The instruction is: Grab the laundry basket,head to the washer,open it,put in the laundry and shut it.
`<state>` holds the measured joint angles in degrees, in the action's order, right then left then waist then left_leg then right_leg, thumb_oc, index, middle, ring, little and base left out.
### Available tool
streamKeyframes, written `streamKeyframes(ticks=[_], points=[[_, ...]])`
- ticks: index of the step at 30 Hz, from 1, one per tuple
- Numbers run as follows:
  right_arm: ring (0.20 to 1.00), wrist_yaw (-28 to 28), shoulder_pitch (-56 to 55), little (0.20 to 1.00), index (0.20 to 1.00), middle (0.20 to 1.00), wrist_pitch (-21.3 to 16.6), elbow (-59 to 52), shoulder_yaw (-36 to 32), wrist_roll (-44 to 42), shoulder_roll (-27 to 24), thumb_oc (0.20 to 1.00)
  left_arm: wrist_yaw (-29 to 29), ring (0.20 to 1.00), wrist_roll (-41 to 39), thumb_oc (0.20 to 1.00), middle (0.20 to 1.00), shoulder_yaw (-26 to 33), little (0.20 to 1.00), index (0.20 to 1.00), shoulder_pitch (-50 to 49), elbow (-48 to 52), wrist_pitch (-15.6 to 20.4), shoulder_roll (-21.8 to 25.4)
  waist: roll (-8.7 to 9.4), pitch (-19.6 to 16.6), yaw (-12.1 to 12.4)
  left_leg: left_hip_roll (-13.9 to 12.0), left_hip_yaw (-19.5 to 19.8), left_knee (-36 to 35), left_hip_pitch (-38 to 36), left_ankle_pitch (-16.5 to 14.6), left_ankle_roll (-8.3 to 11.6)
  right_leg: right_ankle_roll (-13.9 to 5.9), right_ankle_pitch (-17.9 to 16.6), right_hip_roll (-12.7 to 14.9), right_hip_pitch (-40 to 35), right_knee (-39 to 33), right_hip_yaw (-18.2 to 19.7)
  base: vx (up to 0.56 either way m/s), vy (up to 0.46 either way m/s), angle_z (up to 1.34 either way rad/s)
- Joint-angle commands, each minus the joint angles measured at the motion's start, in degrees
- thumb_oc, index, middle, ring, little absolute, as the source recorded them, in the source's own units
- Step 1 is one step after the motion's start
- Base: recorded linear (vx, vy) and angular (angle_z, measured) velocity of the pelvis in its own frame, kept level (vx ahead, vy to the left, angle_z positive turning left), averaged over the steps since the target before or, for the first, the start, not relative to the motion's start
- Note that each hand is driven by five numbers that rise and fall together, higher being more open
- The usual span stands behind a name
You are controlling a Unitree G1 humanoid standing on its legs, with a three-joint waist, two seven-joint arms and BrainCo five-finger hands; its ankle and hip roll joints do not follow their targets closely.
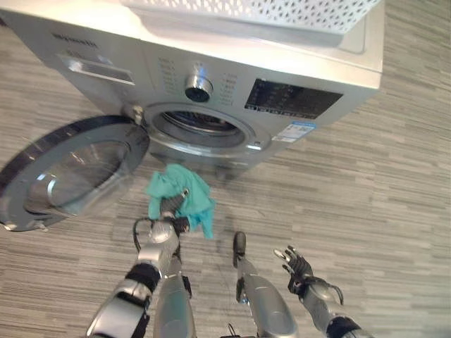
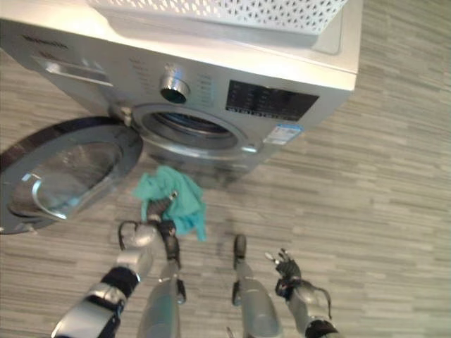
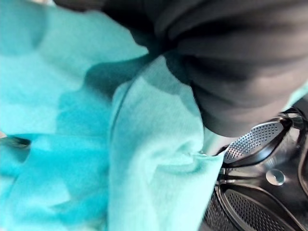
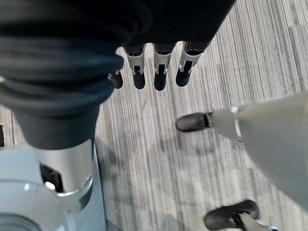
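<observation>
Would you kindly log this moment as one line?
washer door: open | left hand: holding teal cloth before drum opening | right hand: open, idle | basket: atop washer

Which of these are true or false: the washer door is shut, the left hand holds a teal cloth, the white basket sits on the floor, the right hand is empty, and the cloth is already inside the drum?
1. The round glass door of the silver front-loading washer is shut. False: it is swung wide open to the robot's left.
2. The left hand holds a teal cloth. True.
3. The white perforated laundry basket sits on the floor. False: it rests on top of the washer.
4. The right hand is empty. True: its fingers hang relaxed over the grey striped floor.
5. The cloth is already inside the drum. False: it is held in front of the opening, outside it.
</observation>
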<state>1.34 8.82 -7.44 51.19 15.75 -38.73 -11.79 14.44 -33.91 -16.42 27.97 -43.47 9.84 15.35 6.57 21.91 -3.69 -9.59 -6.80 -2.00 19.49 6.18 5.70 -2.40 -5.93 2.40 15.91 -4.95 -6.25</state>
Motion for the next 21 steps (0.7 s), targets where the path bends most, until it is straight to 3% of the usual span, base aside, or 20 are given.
streamKeyframes(ticks=[1,6,15,21], points=[[1.0,2.96,2.26,1.0,1.0,1.0,-3.16,1.58,1.12,-1.33,-0.83,1.0,1.61,0.2,-1.82,0.2,0.2,0.05,0.2,0.2,8.88,-4.36,4.99,-0.17,0.55,-0.15,-0.84,-0.38,4.82,2.66,8.49,1.59,-0.84,-0.61,14.16,-0.95,1.86,12.56,0.37,-0.11,-0.085,-0.05],[1.0,5.64,4.47,1.0,1.0,1.0,-3.8,4.42,4.74,3.47,-0.6,1.0,3.49,0.2,-2.81,0.2,0.2,-1.85,0.2,0.2,18.17,-7.96,6.57,-0.45,1.99,-0.2,-2.81,-0.41,6.34,6.36,16.38,0.96,-0.36,-0.48,13.99,-1.36,7.95,14.09,-0.71,-0.09,-0.055,0.06],[1.0,6.92,5.71,1.0,1.0,1.0,-2.83,8.59,7.27,8.21,-0.46,1.0,4.7,0.2,-4.91,0.2,0.2,-3.2,0.2,0.2,26.62,-11.03,7.31,-1.39,1.36,-2.24,-4.68,0.46,8.64,13.62,26.36,-1.9,-0.9,0.25,16.6,-0.79,19.01,23.28,-1.23,-0.06,-0.002,0.02],[1.0,7.17,5.95,1.0,1.0,1.0,-5.2,0.28,7.09,5.16,-2.15,1.0,4.68,0.2,-5.59,0.2,0.2,-2.96,0.2,0.2,35.56,-16.33,6.49,3.17,0.99,-3.49,-6.78,0.81,9.44,17.6,33.2,-3.56,-1.44,0.77,18.22,0.1,26.58,29.31,-0.96,-0.03,0.006,0.05]])
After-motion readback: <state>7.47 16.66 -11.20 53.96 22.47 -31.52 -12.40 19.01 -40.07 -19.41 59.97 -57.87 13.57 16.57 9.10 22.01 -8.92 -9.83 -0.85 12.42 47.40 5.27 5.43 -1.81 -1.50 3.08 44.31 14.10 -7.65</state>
